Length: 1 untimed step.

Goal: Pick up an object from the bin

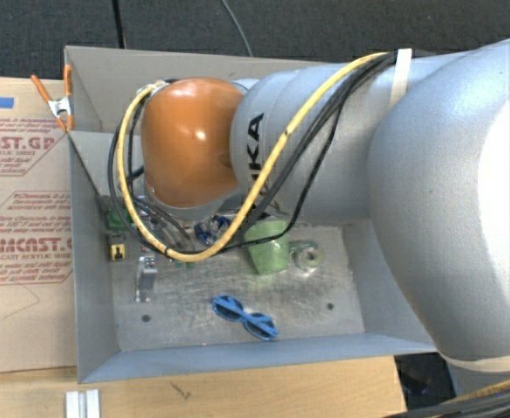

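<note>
Whether the gripper [163, 225] is open or closed, or has anything in it, cannot be told. In the camera view the rounded orange cover [188, 142] on the wrist sits over it. A dark bit of its mechanism shows below the cover's lower edge, looped by yellow and black cables [277, 151].

The silver arm [429, 172] comes in from the right and hangs over the back left part of the grey metal bin [94, 320]. Nearest the gripper, a small blue piece [210, 227] lies half under the cables. A pale green plastic cup-shaped thing [268, 251] sits just to its right, near a small clear round piece [305, 258].

By the bin's left wall are a small green piece [114, 219] and a small yellow-and-black block [116, 252]. On the floor just beside them lies what looks like a small grey metal clip [144, 279]. A blue plastic piece of two joined loops [244, 316] lies apart, toward the front of the bin floor.
</note>
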{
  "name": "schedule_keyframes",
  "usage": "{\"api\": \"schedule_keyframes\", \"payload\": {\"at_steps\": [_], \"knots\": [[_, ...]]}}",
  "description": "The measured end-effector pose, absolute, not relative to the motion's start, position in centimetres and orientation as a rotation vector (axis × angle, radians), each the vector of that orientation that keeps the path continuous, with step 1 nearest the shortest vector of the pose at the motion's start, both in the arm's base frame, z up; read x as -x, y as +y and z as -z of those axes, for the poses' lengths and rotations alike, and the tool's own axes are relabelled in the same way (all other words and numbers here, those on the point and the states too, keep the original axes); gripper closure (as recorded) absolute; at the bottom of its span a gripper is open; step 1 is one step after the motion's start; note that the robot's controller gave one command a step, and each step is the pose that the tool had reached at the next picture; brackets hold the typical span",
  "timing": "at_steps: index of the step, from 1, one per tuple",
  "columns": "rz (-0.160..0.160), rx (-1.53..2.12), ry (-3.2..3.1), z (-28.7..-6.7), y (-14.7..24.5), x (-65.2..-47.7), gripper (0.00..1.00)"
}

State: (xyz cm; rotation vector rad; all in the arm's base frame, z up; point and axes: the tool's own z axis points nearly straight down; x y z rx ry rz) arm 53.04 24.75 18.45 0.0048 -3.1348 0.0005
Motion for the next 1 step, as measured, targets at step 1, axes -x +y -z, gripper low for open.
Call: {"api": "schedule_keyframes", "payload": {"at_steps": [1], "knots": [[-0.003, -0.219, -3.129, -13.99, 22.19, -48.1, 0.0]]}}
